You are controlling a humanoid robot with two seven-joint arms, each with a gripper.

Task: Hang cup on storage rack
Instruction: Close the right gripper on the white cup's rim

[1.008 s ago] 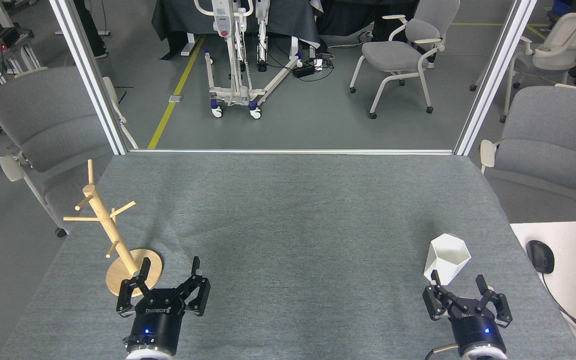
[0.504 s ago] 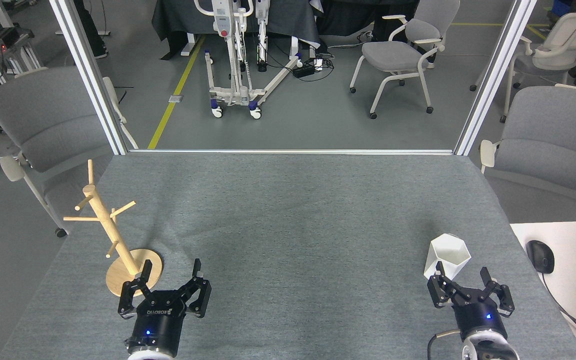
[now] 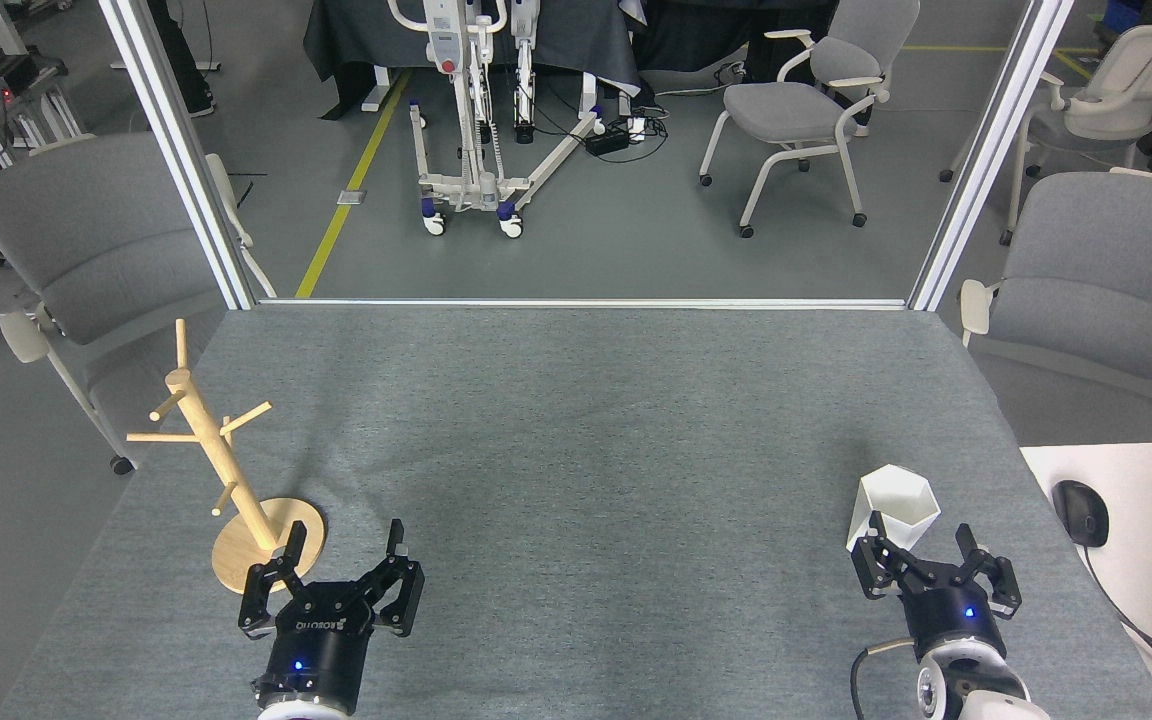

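Since a second ago the right gripper (image 3: pixel 921 542), jaws apart and empty, has edged up to the white faceted cup (image 3: pixel 894 508) standing just beyond it, far right of the wooden mug tree (image 3: pixel 226 468) beside the open left gripper (image 3: pixel 343 540).

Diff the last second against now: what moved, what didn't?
The right pincer edged forward toward the cup, open, fingers now reaching around the cup's near side; nothing gripped yet. Its wrist turned, showing more of the white base. The left pincer barely shifted and stays open beside the rack's base. The cup shifted very slightly; the wooden rack and the table stayed put.
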